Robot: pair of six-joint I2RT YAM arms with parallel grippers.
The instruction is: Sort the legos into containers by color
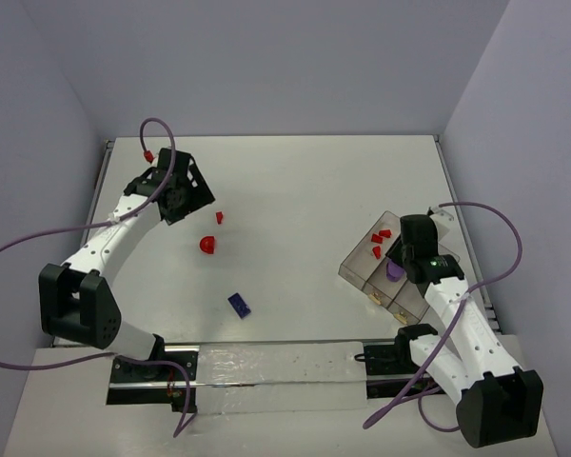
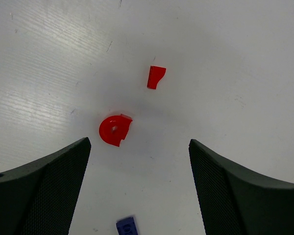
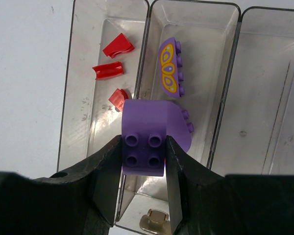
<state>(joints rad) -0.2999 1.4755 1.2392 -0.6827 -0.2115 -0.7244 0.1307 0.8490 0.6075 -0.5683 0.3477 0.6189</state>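
legos lie partly on the white desk and partly in the smoky three-compartment tray at its right side. the right gripper hangs mostly over the middle compartment, clenched on a light purple brick. the left gripper is spread wide above a red half-disc and a tiny red piece. a dark blue brick lies nearer the arms. three small red pieces sit in the tray's end compartment.
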